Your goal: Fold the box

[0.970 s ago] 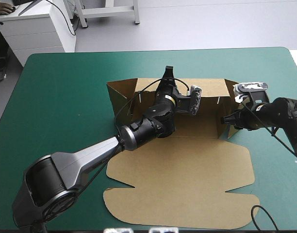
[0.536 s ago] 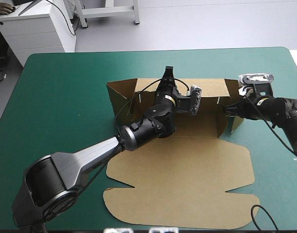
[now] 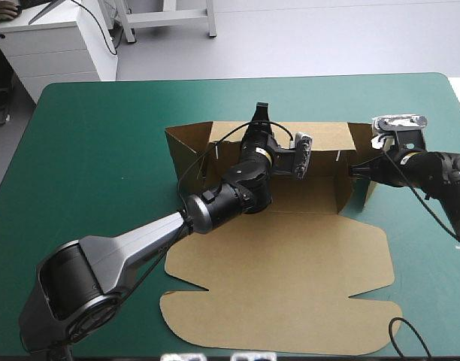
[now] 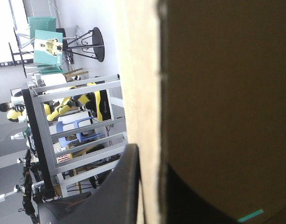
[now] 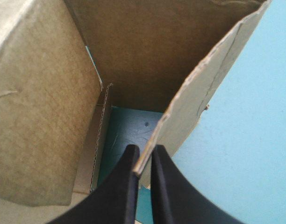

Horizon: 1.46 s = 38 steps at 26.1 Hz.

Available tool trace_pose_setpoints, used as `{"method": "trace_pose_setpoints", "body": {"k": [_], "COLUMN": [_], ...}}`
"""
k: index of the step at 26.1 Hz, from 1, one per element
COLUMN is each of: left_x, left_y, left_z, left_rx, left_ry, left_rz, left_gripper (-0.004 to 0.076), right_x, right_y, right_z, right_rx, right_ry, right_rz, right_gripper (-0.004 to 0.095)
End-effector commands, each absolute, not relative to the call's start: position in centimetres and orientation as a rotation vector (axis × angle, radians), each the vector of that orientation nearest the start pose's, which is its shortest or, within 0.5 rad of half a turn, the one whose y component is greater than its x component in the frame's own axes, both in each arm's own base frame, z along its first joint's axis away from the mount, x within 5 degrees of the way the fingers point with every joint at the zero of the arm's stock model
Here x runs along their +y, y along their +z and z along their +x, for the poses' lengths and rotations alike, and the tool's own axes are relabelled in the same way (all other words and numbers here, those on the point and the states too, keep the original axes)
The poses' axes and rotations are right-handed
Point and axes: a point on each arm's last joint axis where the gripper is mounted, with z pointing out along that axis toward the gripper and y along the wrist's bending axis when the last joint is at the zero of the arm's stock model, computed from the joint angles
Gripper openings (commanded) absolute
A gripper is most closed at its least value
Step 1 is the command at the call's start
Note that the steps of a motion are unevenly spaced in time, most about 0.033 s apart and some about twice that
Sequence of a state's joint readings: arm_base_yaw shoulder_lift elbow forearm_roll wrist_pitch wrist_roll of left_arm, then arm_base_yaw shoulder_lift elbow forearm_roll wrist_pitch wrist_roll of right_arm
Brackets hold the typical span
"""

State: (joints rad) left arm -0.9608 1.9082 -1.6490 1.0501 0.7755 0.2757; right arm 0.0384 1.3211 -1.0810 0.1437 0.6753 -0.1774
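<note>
Moved: your right tool [image 3: 355, 170] went slightly toward the far edge of the table [image 3: 102, 150], and the right wall [image 3: 359, 143] went with it
Meaning: this wall looks nearer to upright; raising is probably not finished
Right tool: nearly closed, pinching that wall's edge
Left tool [image 4: 150, 158]: nearly closed on the far wall [image 3: 328, 139]
Box [image 3: 305, 197]: mid-table, lid [image 3: 290, 301] lying flat
Writing: none you can read

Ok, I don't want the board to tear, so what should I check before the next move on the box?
1. Left end effector shut on the far wall: ok.
2. Right end effector shut on the right flap: ok.
3. Far wall raised: ok.
4. Right flap tucked in: not ok, a gap shows beside it.
5. Lid flat on the table: ok.
</note>
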Motion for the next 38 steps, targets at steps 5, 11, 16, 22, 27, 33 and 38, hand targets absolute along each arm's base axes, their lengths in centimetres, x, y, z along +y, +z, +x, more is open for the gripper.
{"method": "trace_pose_setpoints", "body": {"k": [5,11,16,22,27,33,38], "left_x": [-31.8,-31.9,-31.9,-31.9,-32.0,-32.2,-32.1], "left_y": [31.7,31.7,31.7,31.7,31.7,31.7,31.7], "left_z": [29.2,29.2,29.2,29.2,29.2,29.2,29.2], "left_rx": [1.493,1.487,1.487,1.485,1.475,1.465,1.468], "left_ry": [0.813,0.808,0.808,0.806,0.796,0.785,0.788], "left_rz": [1.665,1.665,1.665,1.665,1.665,1.662,1.662], "left_gripper": [-0.0008,-0.0008,-0.0008,-0.0008,-0.0008,-0.0008,-0.0008], "right_x": [2.2,2.6,3.0,2.5,2.5,2.5,2.2], "right_y": [34.9,35.4,39.2,44.5,45.8,45.4,44.0], "right_z": [26.0,23.8,21.5,20.6,22.8,27.8,32.6], "right_rx": [2.340,2.423,2.276,1.940,1.915,1.967,2.040], "right_ry": [0.120,0.204,0.265,0.160,0.144,0.103,0.109], "right_rz": [-0.217,-0.226,-0.237,-0.238,-0.240,-0.256,-0.172], "right_gripper": [-0.0004,0.0349,0.0392,0.0146,-0.0019,-0.0018,-0.0018]}}
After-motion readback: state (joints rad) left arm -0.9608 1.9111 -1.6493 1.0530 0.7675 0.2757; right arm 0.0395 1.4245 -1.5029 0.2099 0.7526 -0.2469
